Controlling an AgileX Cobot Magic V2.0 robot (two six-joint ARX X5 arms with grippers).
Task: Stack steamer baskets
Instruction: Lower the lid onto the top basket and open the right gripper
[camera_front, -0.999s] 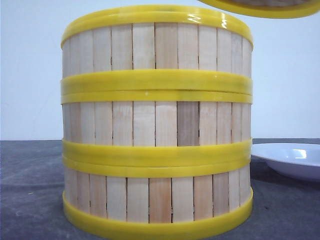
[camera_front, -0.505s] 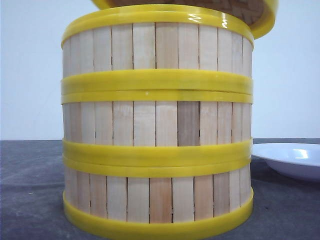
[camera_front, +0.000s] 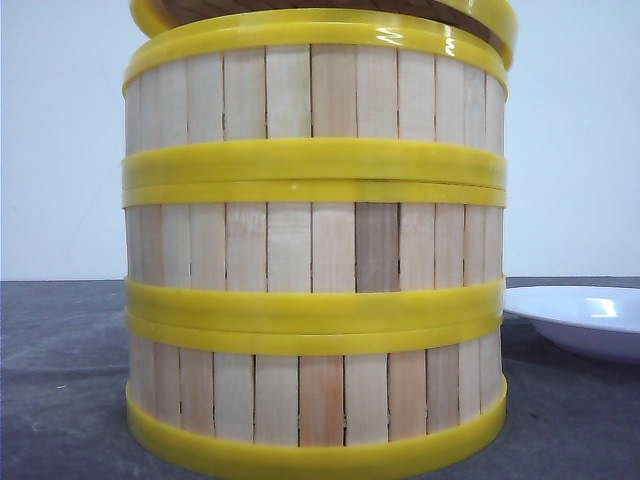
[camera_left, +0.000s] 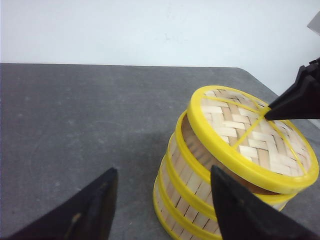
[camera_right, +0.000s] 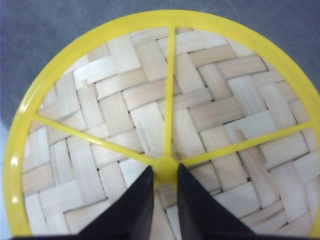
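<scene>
Three steamer baskets stand stacked in one column: the top one (camera_front: 313, 90), the middle one (camera_front: 313, 245) and the bottom one (camera_front: 313, 400). Over the top rim a flat woven lid (camera_left: 250, 135) hangs tilted and slightly off-centre, so a gap shows into the top basket. My right gripper (camera_right: 165, 172) is shut on the lid's yellow centre knob (camera_right: 165, 166). In the left wrist view the right gripper's fingers (camera_left: 295, 100) reach down to the middle of the lid. My left gripper (camera_left: 164, 175) is open beside the stack (camera_left: 190, 195), holding nothing.
A white plate (camera_front: 585, 318) lies on the dark grey table (camera_left: 75, 115) to the right of the stack. A white wall runs behind the table's far edge.
The lid has come in from the upper right, moving left and down, and now covers nearly the whole top of the stack. The stacked baskets have not moved.
</scene>
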